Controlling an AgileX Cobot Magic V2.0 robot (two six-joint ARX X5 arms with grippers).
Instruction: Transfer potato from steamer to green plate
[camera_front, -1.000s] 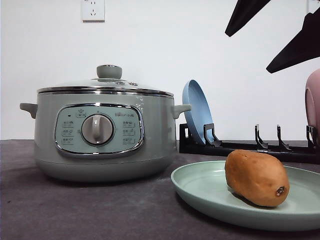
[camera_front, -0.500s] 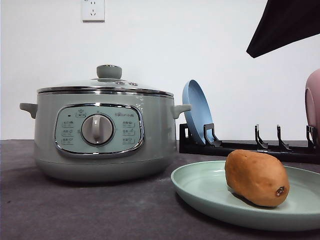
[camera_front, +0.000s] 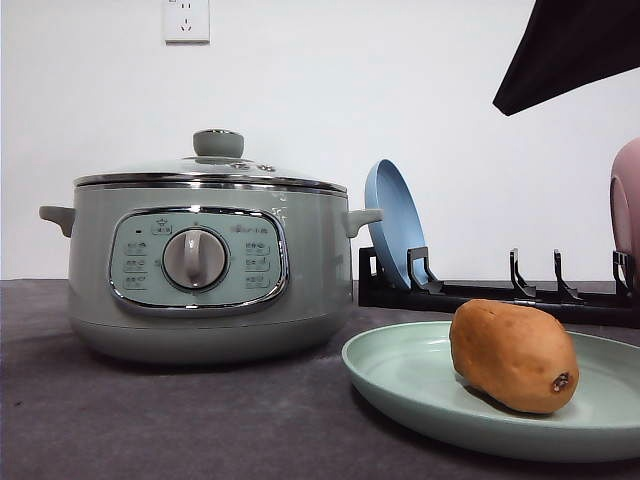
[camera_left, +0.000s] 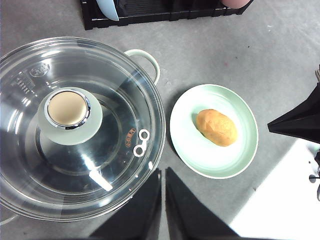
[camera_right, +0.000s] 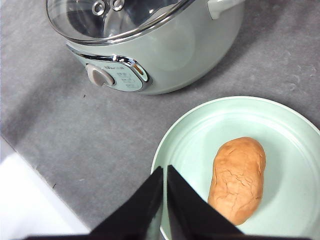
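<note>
Nothing's moved vs half a sec ago: orange-brown oval potato (camera_front: 513, 356) sits on pale mint-green round plate (camera_front: 400, 378), both end effectors, left (camera_left: 163, 200) & right (camera_right: 165, 200), nearly closed, empty, lid on sage-green steamer pot (camera_front: 200, 255), so transfer looks done.

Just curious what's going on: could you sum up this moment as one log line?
potato: on green plate | steamer: lid on | left end effector: shut, empty | right end effector: shut, empty

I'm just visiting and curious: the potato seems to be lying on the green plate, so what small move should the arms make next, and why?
Probably just pull both arms back to rest. The potato already lies on the green plate, the steamer has its glass lid on, and the left gripper and right gripper are shut, holding nothing, above the table.
</note>
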